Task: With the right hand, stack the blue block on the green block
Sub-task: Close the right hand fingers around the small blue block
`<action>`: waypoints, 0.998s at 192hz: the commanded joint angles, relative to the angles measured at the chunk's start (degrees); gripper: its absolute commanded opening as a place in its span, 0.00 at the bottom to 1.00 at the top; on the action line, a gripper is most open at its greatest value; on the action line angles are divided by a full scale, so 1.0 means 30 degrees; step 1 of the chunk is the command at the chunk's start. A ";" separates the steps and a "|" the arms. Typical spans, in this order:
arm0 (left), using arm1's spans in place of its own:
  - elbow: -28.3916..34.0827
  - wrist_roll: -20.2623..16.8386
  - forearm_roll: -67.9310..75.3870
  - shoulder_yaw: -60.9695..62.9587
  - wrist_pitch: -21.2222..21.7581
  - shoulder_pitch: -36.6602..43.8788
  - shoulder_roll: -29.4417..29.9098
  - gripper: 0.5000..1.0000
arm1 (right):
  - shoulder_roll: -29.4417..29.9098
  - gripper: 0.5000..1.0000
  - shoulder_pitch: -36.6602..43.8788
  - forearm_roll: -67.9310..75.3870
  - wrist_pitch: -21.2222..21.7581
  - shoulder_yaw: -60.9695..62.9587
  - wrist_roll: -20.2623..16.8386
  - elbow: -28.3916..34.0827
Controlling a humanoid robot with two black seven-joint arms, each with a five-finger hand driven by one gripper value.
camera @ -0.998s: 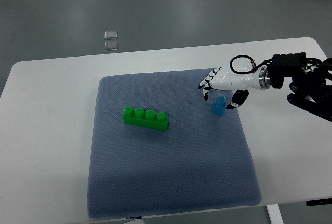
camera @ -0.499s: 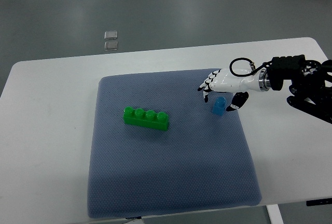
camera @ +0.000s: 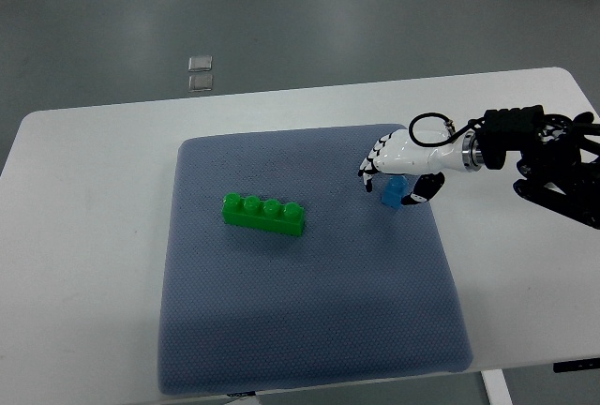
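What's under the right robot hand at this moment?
The blue block sits on the grey mat beneath the right robot hand, fingers on one side, thumb on the other. Its top is partly covered, so contact is unclear.

no readable text, labels or numbers anywhere
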 commanded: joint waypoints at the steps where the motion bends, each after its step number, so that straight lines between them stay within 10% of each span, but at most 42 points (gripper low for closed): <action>1: -0.0001 0.0000 0.0000 0.0000 -0.0013 0.0000 0.0000 1.00 | -0.0026 0.61 0.0039 -0.0035 0.0000 -0.0027 -0.0004 -0.0025; 192: -0.0001 0.0000 0.0000 0.0000 0.0016 0.0000 0.0000 1.00 | -0.0055 0.32 0.0156 -0.0328 0.0000 -0.0203 0.0084 -0.0435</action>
